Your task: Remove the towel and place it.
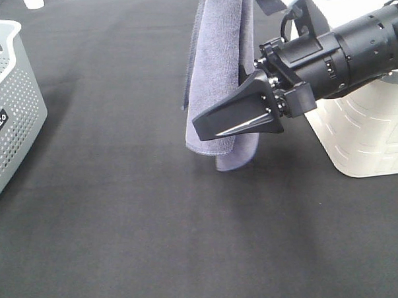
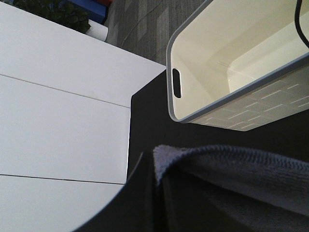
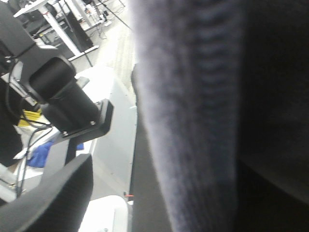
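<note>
The greyish-lavender towel (image 1: 218, 49) hangs folded from above the exterior high view's top edge, its lower end just over the black mat. My left gripper is hidden in every view. Its wrist view shows only a towel (image 2: 231, 164) fold right under the camera, so the towel seems held there. My right gripper (image 1: 208, 130) reaches in from the right at the towel's lower half, jaws wide apart. One black finger lies across the front of the cloth. The towel (image 3: 193, 121) fills much of the right wrist view, blurred and very close.
A white basket (image 1: 370, 135) stands at the right behind the right arm, and the left wrist view looks into its hollow (image 2: 203, 72). A grey perforated basket (image 1: 12, 98) sits at the left edge. The black mat (image 1: 156, 223) covers the table. A black arm (image 3: 63, 96) shows beyond the towel.
</note>
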### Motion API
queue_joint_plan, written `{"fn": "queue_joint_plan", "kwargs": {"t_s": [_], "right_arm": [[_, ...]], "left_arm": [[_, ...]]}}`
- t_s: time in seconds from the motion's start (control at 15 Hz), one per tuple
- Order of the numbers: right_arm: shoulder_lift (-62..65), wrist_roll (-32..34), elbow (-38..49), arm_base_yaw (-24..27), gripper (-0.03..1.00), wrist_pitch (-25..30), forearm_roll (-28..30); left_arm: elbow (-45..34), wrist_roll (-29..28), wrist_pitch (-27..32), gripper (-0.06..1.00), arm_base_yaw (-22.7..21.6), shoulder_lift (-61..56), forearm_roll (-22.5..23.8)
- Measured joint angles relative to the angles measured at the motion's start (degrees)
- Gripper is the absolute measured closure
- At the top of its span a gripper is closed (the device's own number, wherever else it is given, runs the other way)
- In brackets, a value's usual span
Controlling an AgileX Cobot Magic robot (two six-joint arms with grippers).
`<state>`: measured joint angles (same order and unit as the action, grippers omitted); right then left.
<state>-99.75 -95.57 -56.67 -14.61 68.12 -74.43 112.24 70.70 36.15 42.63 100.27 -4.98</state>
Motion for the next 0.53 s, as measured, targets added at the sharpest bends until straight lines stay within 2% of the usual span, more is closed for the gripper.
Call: {"fn": "queue_joint_plan", "kwargs": {"t_s": [0.2, 0.53], "right_arm": [[0.0, 3.0, 0.0, 0.0, 0.27, -4.0, 0.1], [0.0, 9.4, 0.0, 0.0, 0.27, -3.7, 0.2]], "left_arm": [[0.0, 0.0, 0.0, 0.94, 0.0, 0.0, 0.0], [0.0, 0.0, 0.0, 0.94, 0.0, 0.0, 0.0]]}}
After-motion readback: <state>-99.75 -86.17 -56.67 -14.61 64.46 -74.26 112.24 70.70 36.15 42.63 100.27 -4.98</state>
